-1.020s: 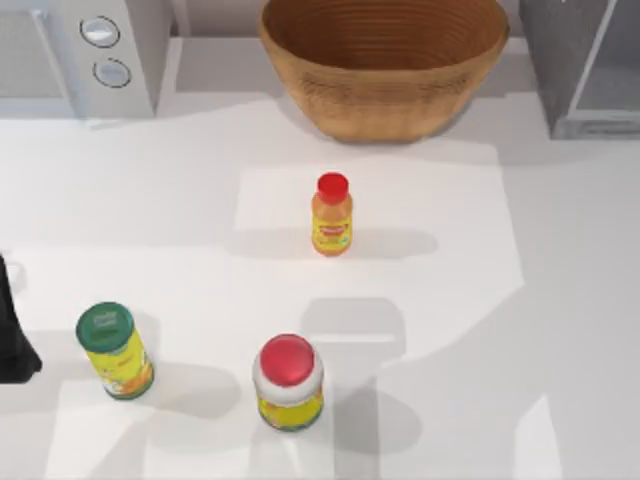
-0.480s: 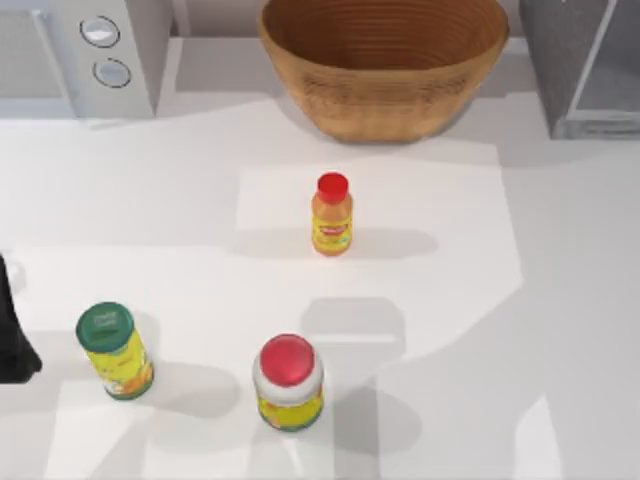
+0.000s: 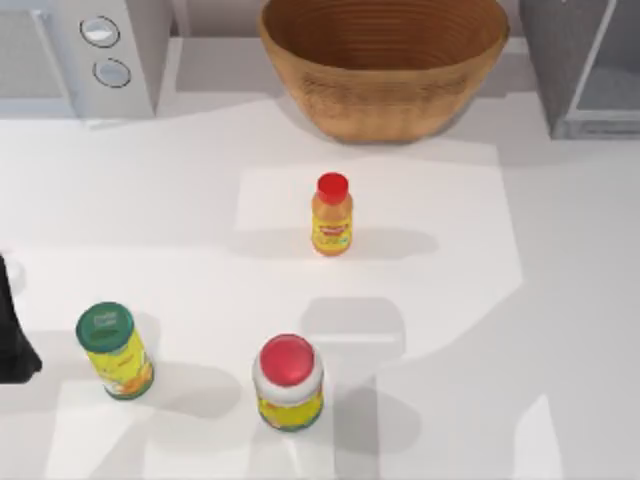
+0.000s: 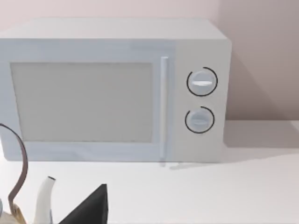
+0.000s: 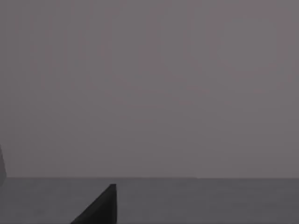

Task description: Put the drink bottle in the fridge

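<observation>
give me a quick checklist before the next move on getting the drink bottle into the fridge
1. Dark-grey boxy fridge, lighter inner compartment in sight at the table's far right: ok.
2. Drink bottle's whereabouts: near the middle of the table.
3. Left hand parked at the table's left edge: ok.
4. Right hand faces a plain grey surface; its place: cannot tell.
5. Small orange red-capped bottle and red-lidded jar upright, apart: ok.

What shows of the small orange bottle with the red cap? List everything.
The small orange bottle looks like plastic, with a round red cap and a yellow label bearing a red mark. It stands upright, capped, near the middle of the white table, apart from the wicker basket behind it. Only the table touches it; its shadow falls rightward.
</observation>
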